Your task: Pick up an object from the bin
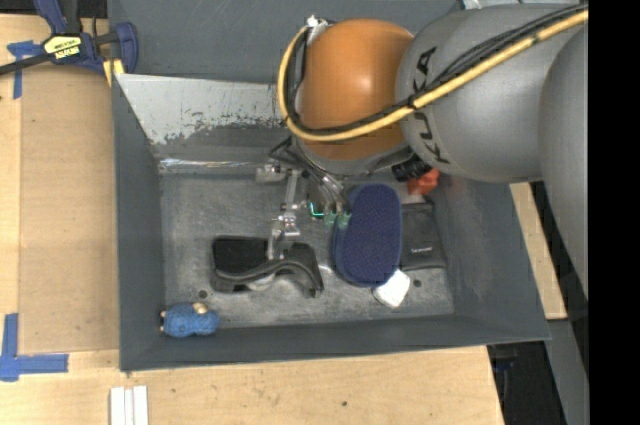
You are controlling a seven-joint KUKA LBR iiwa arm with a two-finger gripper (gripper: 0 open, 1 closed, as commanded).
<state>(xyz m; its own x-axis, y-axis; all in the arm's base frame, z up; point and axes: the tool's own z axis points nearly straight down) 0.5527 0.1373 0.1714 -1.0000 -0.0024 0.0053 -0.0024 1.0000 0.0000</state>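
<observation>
My gripper [308,225] hangs under the orange cover in the middle of the bin, its fingers apart and low near the floor. The left fingertip [285,235] stands just above the top of a black curved handle-like object [262,263] that lies flat on the floor. Right beside the right finger is a dark blue oval pad [368,231] with a white end [393,290]. Nothing shows between the fingers.
A black flat rectangular thing [423,241] lies right of the blue pad, and a small red piece [426,180] peeks out under the arm. A small blue toy [188,321] sits in the front left corner. The arm covers the bin's back right.
</observation>
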